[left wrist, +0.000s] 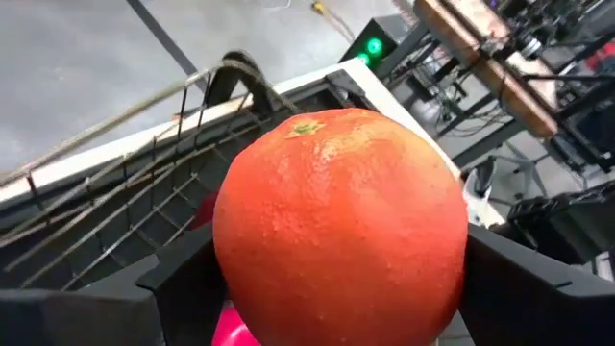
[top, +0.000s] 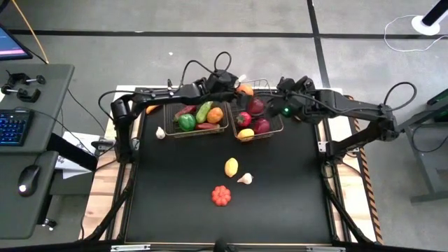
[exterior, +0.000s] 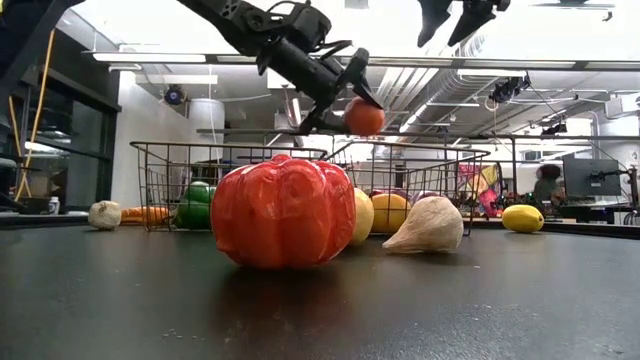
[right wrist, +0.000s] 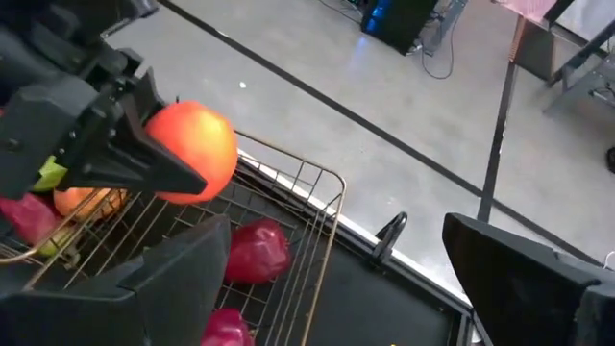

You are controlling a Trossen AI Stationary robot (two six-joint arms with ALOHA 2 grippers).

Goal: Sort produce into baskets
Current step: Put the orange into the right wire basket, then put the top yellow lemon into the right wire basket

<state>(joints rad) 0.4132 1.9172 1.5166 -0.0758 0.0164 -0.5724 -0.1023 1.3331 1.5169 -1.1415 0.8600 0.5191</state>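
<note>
High view first, working left to right across the table. A garlic bulb [top: 160,132] sits on the black table [top: 182,203] just outside the left basket [top: 176,133], which has a green pepper [top: 187,122], a cucumber [top: 204,112] and an orange-coloured piece [top: 215,115] in it. The left gripper [top: 238,87] is up over the far rim where the two baskets meet, clamped on an orange [top: 244,89]; the low view shows that orange [exterior: 363,116] pinched between the fingers well above the wire, and the left wrist view is basically all orange [left wrist: 338,223].

Next over, the right basket [top: 274,131] holds dark red fruit, a red apple [top: 243,119] and a lemon [top: 246,134]. The right gripper [top: 290,98] hovers over that basket's far right corner with its fingers spread and nothing between them (looks like it's just waiting).

Still loose on the table nearer the front: a lemon [top: 231,167], a second garlic bulb [top: 244,178] and a ribbed red tomato [top: 221,195].

My take on doing this drop well: the orange looks bound for the right basket with the other fruit, so I'd shift it a bit further in past the shared rim before letting go, since right now it hangs close to the divide. Lower it too, because round toy fruit will probably bounce or roll off the pile. Also watch the right gripper, it's close.
</note>
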